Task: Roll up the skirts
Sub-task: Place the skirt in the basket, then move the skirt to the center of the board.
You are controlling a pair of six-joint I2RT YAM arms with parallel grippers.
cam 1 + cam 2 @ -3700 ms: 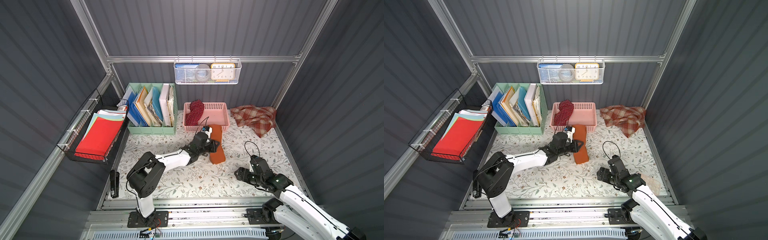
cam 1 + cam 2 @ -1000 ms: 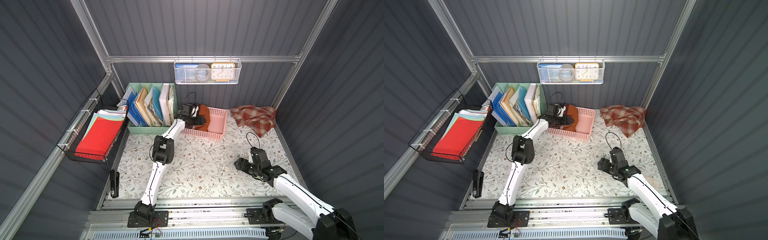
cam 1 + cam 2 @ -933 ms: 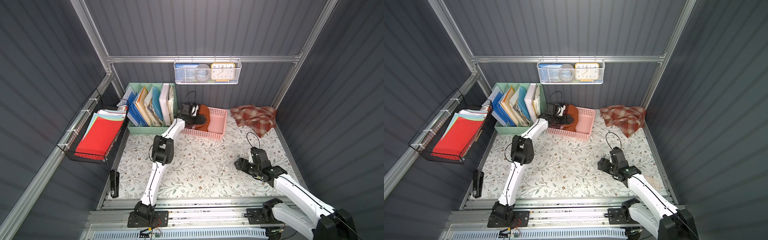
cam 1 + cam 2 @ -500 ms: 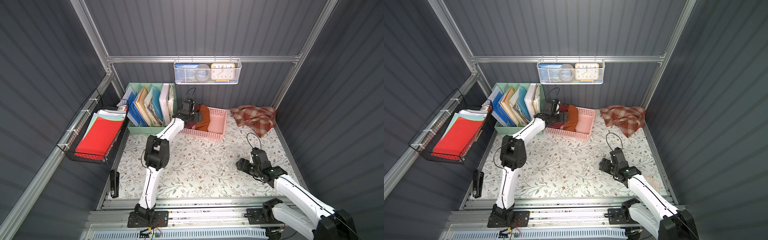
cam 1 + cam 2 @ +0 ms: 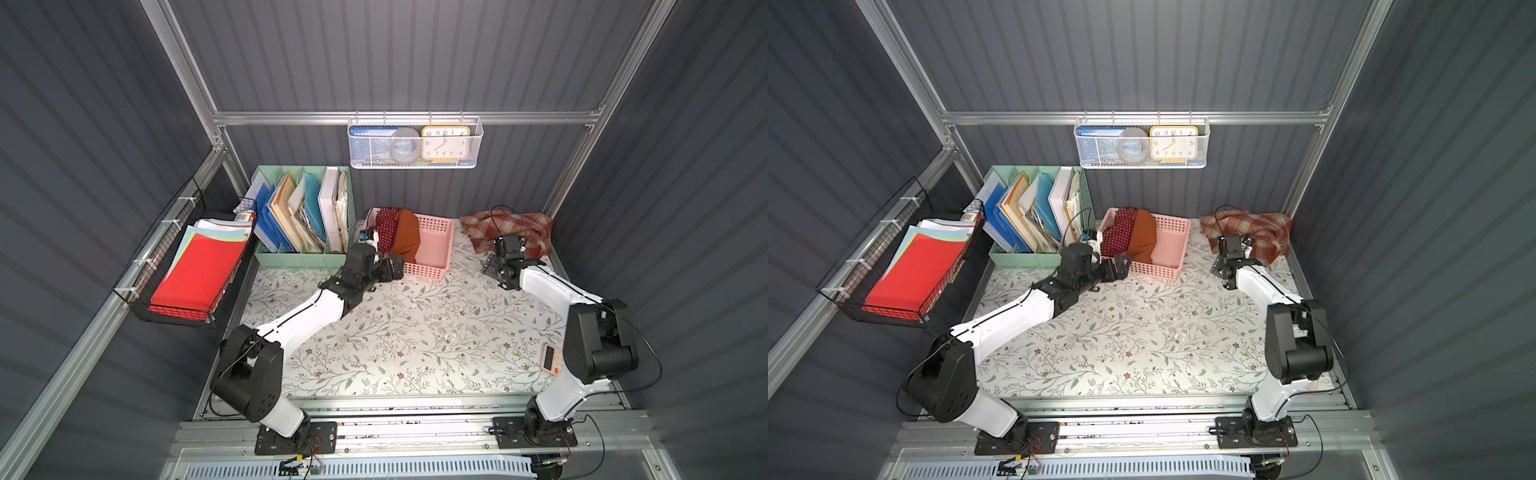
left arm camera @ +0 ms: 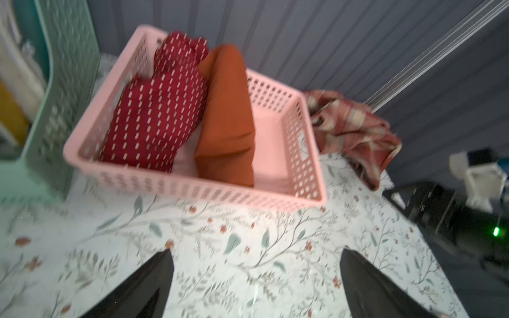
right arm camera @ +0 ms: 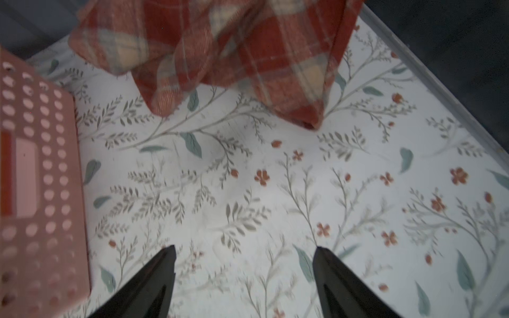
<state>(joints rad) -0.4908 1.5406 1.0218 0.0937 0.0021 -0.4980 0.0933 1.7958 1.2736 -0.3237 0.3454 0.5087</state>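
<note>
Table (image 5: pixel 415 340): floral-patterned surface carrying every item below, with one arm mounted at each near corner.

File organiser (image 5: pixel 303 259): green and filled with upright folders, at the far left of the table, just beside the pink basket.

Pink basket (image 5: pixel 428 272): perforated plastic, at the middle of the far edge. It contains two of the skirts, both at the end nearer the file organiser.

Plaid skirt (image 5: pixel 482 228): red and cream, lying loose and crumpled on the table in the far right corner, outside the pink basket.

Polka-dot skirt (image 5: pixel 386 230): dark red, a compact bundle inside the pink basket, touching the rust-orange skirt.

Rust-orange skirt (image 5: pixel 406 237): plain, a compact bundle leaning against the far wall of the pink basket, on the side of the polka-dot skirt away from the file organiser.

Left pincer (image 6: pixel 256 250): jaws wide apart and empty, over bare table just in front of the pink basket.

Right pincer (image 7: pixel 245 247): jaws well apart and empty, over bare table near the edge of the plaid skirt, not touching it.
</note>
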